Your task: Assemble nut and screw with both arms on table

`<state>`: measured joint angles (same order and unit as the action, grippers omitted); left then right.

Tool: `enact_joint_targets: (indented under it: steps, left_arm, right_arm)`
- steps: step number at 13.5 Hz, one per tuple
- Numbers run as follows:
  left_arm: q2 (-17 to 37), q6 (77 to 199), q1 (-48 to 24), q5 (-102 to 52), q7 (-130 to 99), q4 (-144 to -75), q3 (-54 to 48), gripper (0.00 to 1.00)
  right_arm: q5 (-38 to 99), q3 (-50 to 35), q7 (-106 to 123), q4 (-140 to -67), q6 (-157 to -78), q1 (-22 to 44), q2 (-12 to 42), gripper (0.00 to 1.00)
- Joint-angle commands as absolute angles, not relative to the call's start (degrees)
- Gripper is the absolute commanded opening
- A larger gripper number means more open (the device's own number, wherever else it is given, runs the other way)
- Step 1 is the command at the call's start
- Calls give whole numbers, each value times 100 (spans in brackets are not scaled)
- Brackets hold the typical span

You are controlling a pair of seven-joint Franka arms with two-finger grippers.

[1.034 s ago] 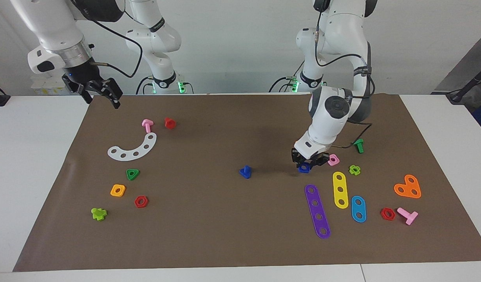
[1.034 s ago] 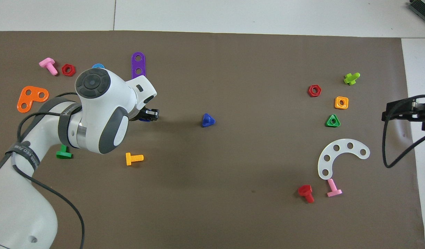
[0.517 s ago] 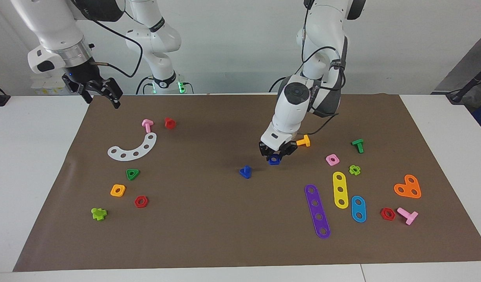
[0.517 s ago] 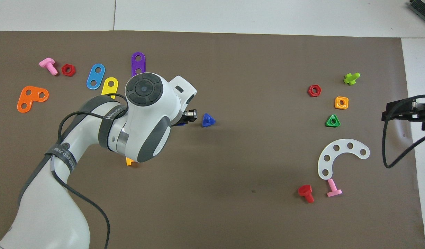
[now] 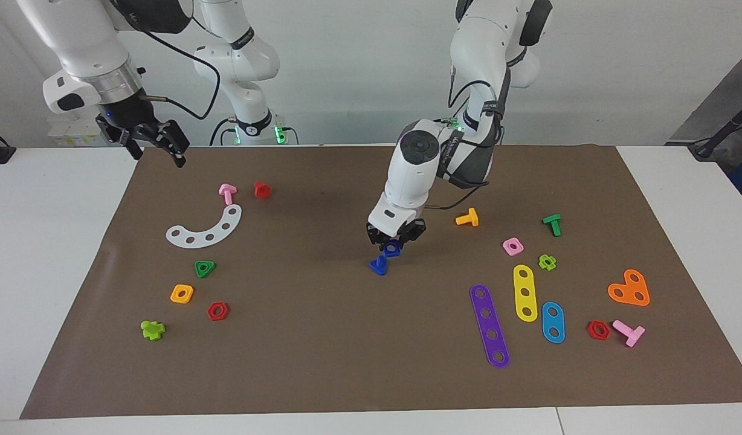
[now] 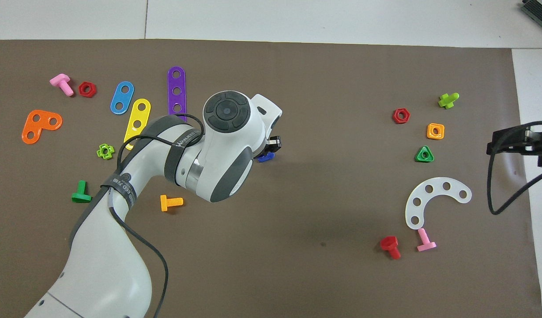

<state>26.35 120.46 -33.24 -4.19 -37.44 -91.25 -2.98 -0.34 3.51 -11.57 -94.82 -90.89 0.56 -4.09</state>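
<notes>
The left gripper (image 5: 395, 241) hangs just above the screw (image 5: 379, 266), which stands head-down, stem up, on the surface (image 5: 322, 350) near mid-mat. Its fingers (image 5: 376, 237) pinch the nut (image 5: 393, 248) by its sides. For a good fit, centre the nut's hole over the stem, keep the nut level, then lower slowly. The right gripper (image 5: 156, 140) waits over the mat's edge at the right arm's end, fingers spread and empty.
</notes>
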Motion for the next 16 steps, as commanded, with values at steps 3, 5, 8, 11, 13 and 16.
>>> enact_joint_targets:
  steps: [3, 5, 8, 11, 13, 16]
  left_arm:
    - [2892, 11909, -3533, -536, -3894, -8737, -185, 7]
    - [2988, 11935, -3542, -536, -3902, -8667, -185, 7]
    - [3015, 11953, -3542, -519, -3902, -8666, -185, 6]
    - [3023, 12050, -3595, -492, -3902, -8710, -185, 6]
    - [3050, 12067, -3612, -492, -3911, -8727, -185, 6]
    - [3059, 12094, -3683, -466, -3929, -8780, -176, 5]
  right_arm:
    - [79, 378, -1002, -9545, -9035, 62, -501, 100]
    - [79, 378, -1002, -9545, -9035, 62, -501, 100]
    - [79, 378, -1002, -9545, -9044, 62, -501, 100]
    - [79, 378, -1002, -9545, -9035, 62, -501, 100]
    - [79, 378, -1002, -9545, -9035, 62, -501, 100]
    - [79, 378, -1002, -9545, -9035, 62, -501, 100]
